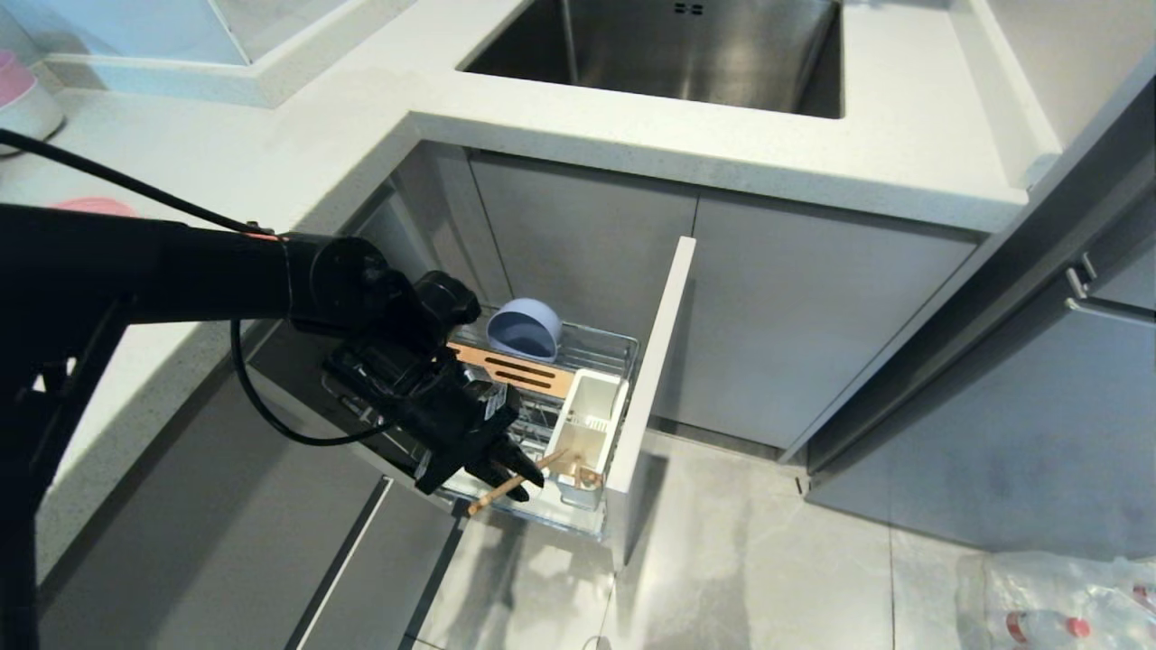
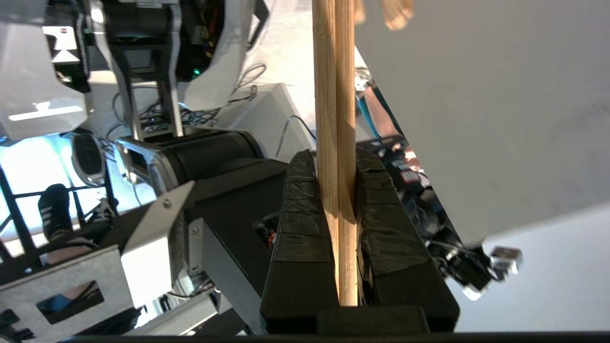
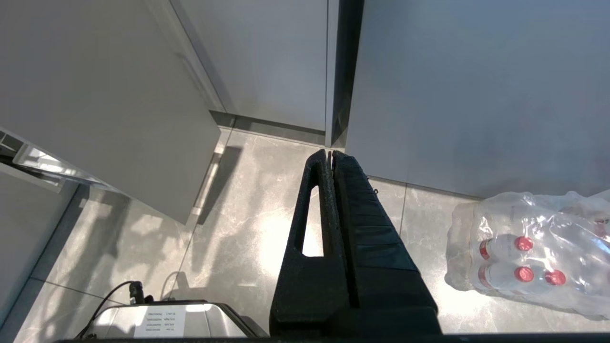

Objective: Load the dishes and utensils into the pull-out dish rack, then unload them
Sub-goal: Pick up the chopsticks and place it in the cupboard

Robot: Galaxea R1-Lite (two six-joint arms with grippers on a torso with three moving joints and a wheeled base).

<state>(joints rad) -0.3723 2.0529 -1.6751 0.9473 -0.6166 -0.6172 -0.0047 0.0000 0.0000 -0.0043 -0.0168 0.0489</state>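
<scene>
The pull-out dish rack [image 1: 623,348] stands drawn out from under the counter on the left, its narrow front panel [image 1: 655,361] edge-on. A pale blue bowl [image 1: 524,329] rests on its side at the rack's back, behind the slotted wooden strip [image 1: 515,368]. My left gripper [image 1: 506,469] hangs over the rack's front, shut on a pair of wooden chopsticks [image 1: 510,486] [image 2: 336,95]. Their far ends reach the front of the white utensil caddy [image 1: 591,415]. A sliver of the pink plate [image 1: 90,206] shows on the counter behind my left arm. My right gripper [image 3: 330,155] is shut on nothing, held about level.
The steel sink [image 1: 686,54] lies in the white counter [image 1: 722,153] above the rack. Stacked pink-over-white bowls [image 1: 18,90] stand at the counter's far left. A shrink-wrapped pack of bottles [image 3: 529,252] lies on the tiled floor at the right. Grey cabinet doors flank the rack.
</scene>
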